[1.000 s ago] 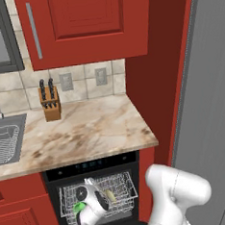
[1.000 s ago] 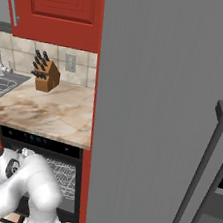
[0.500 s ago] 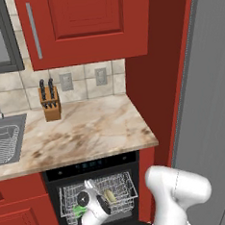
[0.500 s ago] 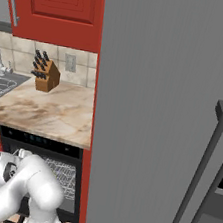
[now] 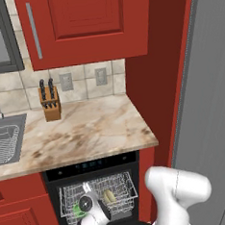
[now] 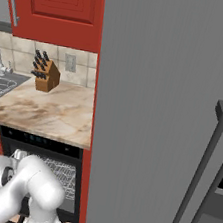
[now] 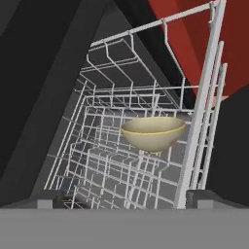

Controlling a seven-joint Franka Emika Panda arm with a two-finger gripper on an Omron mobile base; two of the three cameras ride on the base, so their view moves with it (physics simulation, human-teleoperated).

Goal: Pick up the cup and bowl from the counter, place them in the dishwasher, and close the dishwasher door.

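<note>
Over on the left, the steel sink basin (image 5: 5, 138) sits in the beige-brown veined marble worktop (image 5: 87, 131), and the wooden knife block (image 5: 50, 103) stands against the tiled wall; no cup or bowl stands on the visible part of the slab. Below it, the black-fronted dishwasher (image 5: 92, 164) is open, its white-grey wire rack (image 5: 121, 193) in plain sight. Left in that rack, there's a flash of bright green, the small green tumbler cup (image 5: 77, 210), partly hidden behind the arm's joint. Moving right, the shallow olive-tan bowl (image 7: 153, 133) is resting in the wires, on edge from the base camera and well clear of the tips in the hand view. So both dishes look loaded; what remains, by my reading, is the dishwasher door, which is still down and not distinct in these views. And the two-finger gripper (image 7: 124, 198) sits low in front of the rack, jaws spread wide apart, nothing between them, touching nothing. Next it must find that door's edge or bar handle and swing it up.
</note>
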